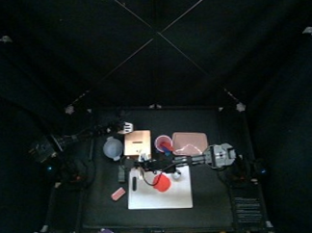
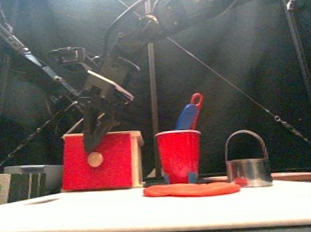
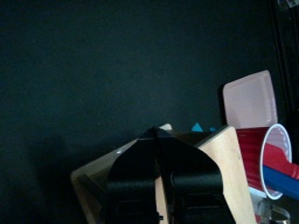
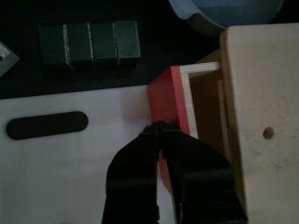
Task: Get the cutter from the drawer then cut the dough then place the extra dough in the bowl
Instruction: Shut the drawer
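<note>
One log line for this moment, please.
left fingers: shut, on wooden box top | right fingers: shut at red drawer front, drawer ajar | cutter: out, upright beside dough

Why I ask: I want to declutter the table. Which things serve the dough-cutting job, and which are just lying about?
For the job: metal cutter, red dough, wooden box with its red drawer, blue-grey bowl, white cutting board.

Lying about: red cup, blue toy knife, pink tray, toy sushi roll.

Arms angled down; left fingers (image 3: 133, 180) pressed together (tips meeting), right fingers (image 4: 133, 168) likewise closed.
</note>
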Robot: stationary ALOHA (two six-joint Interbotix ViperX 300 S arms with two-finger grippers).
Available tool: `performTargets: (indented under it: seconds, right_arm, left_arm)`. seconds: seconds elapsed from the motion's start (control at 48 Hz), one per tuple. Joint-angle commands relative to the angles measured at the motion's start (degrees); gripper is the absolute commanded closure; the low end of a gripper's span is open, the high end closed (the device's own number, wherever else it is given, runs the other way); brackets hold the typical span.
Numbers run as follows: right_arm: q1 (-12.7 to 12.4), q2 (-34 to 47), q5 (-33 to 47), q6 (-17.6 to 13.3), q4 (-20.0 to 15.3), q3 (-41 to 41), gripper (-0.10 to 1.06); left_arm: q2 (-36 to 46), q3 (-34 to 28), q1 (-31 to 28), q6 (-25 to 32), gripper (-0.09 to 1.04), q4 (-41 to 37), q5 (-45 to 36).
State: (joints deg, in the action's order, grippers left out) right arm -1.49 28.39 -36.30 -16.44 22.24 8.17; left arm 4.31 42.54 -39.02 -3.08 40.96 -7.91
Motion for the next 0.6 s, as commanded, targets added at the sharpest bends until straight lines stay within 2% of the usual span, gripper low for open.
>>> performTargets:
  seconds: [0.021,0.271,0.458,0.604]
  right_arm:
    - [-1.8,-1.3,0.3,-0.1,0.7,1.4,0.62]
    - [-3.5,-1.2,0.8,0.0,0.4,1.3,0.62]
    - [-3.4,-1.2,2.5,0.0,0.3,1.4,0.62]
    - [-2.6,-2.2,3.5,0.1,-1.8,1.3,0.62]
  left_arm:
    - [0.2,-0.5,0.1,0.0,0.63,0.0,0.2]
    - [0.2,-0.6,0.2,0.0,0.63,0.0,0.1]
    - [0.2,-0.6,0.0,0.0,0.63,0.0,0.2]
    - [1.0,-0.6,-0.1,0.2,0.63,-0.2,0.8]
